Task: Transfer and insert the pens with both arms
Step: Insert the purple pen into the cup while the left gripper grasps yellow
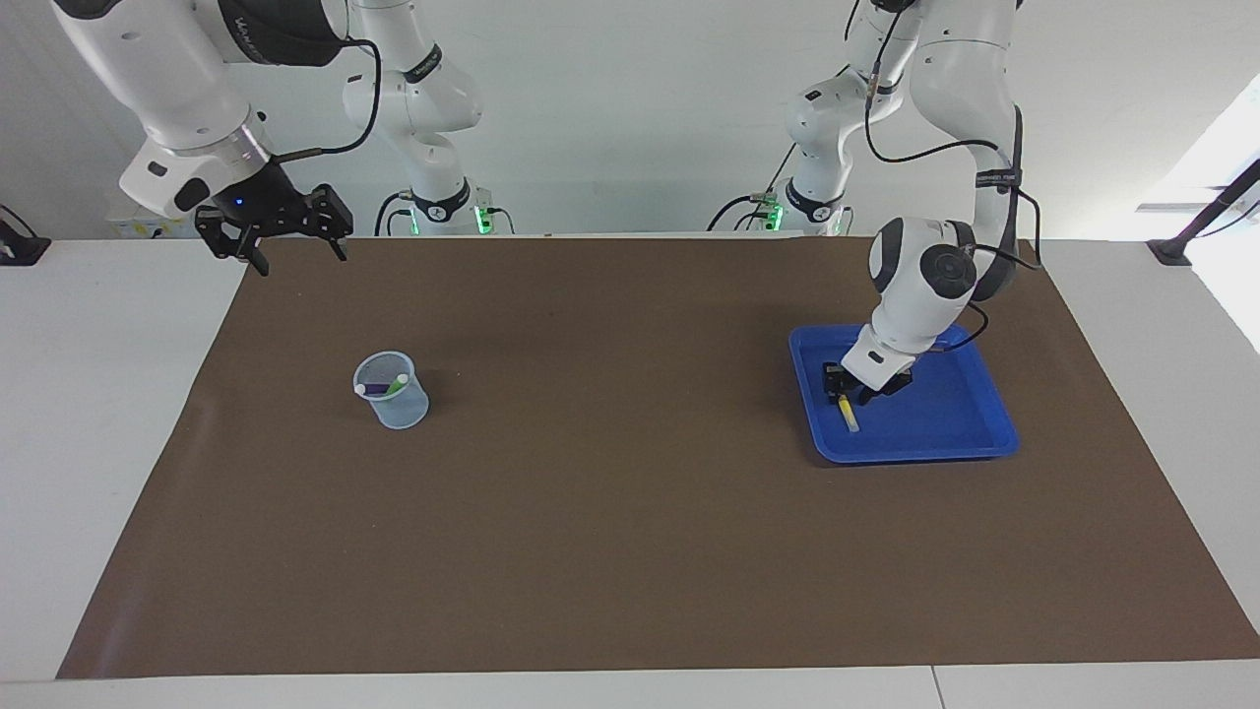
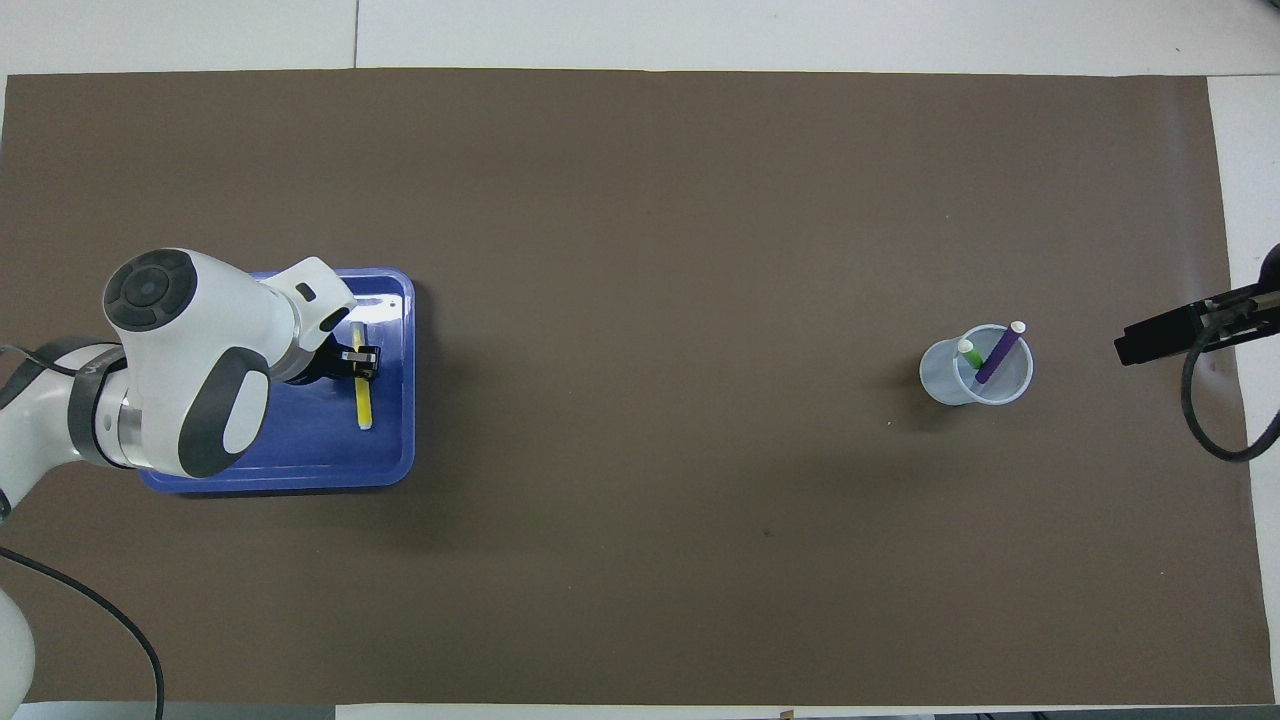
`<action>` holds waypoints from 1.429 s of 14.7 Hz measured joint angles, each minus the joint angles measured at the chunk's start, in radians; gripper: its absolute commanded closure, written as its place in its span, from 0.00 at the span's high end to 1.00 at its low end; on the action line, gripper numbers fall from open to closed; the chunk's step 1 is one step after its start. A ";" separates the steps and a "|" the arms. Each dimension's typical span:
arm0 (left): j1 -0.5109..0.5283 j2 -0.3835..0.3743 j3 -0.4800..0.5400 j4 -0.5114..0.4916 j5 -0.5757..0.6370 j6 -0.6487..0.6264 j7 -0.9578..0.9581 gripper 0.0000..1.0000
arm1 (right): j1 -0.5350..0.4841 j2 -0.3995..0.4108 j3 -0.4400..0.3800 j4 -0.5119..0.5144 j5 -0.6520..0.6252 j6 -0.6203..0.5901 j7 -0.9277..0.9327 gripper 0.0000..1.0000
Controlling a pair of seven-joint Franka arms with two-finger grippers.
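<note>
The yellow pen lies flat in the blue tray at the left arm's end of the table. My left gripper is down in the tray, its fingers closing on the pen's end nearer the robots. A clear plastic cup stands on the brown mat toward the right arm's end. The green pen and the purple pen lean inside it. My right gripper hangs open, high over the mat's edge at the right arm's end, holding nothing.
A brown mat covers most of the white table. The robots' own bases, with green lights, stand at the table's edge. A black clamp sits at the table corner at the left arm's end.
</note>
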 measured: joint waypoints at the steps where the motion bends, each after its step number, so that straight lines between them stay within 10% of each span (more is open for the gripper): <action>1: 0.000 0.000 0.000 0.001 0.000 0.000 0.000 0.19 | -0.001 0.001 -0.001 -0.001 0.000 0.000 0.002 1.00; 4: 0.001 0.000 0.000 0.003 0.001 0.000 0.000 0.00 | -0.006 0.003 -0.005 -0.004 -0.001 0.000 0.008 1.00; 12: 0.014 0.001 0.001 0.019 0.001 -0.024 0.000 0.00 | 0.015 0.013 -0.025 -0.004 -0.002 0.012 0.061 1.00; 21: 0.016 0.001 0.000 0.276 -0.100 -0.404 -0.060 0.00 | 0.015 0.012 -0.026 0.001 -0.002 0.022 0.072 1.00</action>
